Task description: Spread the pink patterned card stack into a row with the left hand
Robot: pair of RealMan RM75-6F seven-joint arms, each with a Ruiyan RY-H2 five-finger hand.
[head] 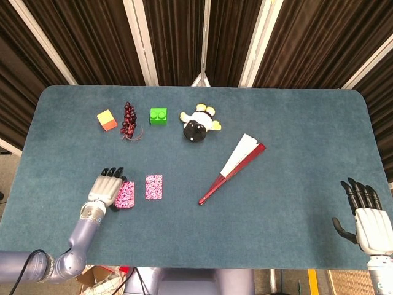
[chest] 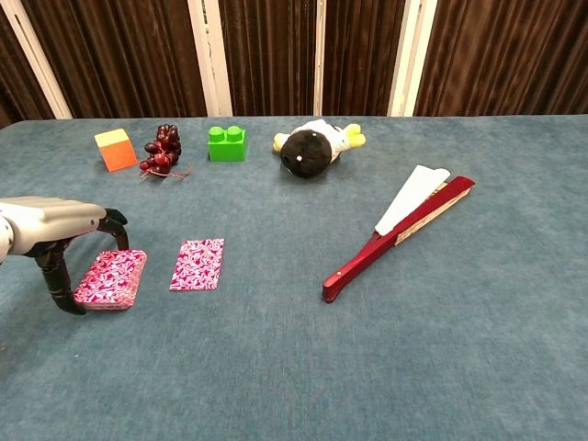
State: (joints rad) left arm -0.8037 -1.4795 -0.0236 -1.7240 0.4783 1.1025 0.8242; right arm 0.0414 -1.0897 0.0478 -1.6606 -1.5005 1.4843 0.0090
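The pink patterned card stack (head: 126, 194) (chest: 112, 279) lies flat near the table's front left. My left hand (head: 105, 188) (chest: 50, 230) arches over its left side. The thumb stands at the stack's near left edge and the fingertips (chest: 117, 221) curl down at its far edge, so the hand grips the stack. A single pink patterned card (head: 154, 187) (chest: 197, 265) lies flat just to the right of the stack, apart from it. My right hand (head: 367, 218) rests far off at the front right edge, fingers spread and holding nothing.
Along the back left stand an orange cube (chest: 116, 149), dark grapes (chest: 163, 149) and a green brick (chest: 227, 143). A plush penguin (chest: 312, 147) lies at the back middle. A half-folded red and white fan (chest: 400, 230) lies right of centre.
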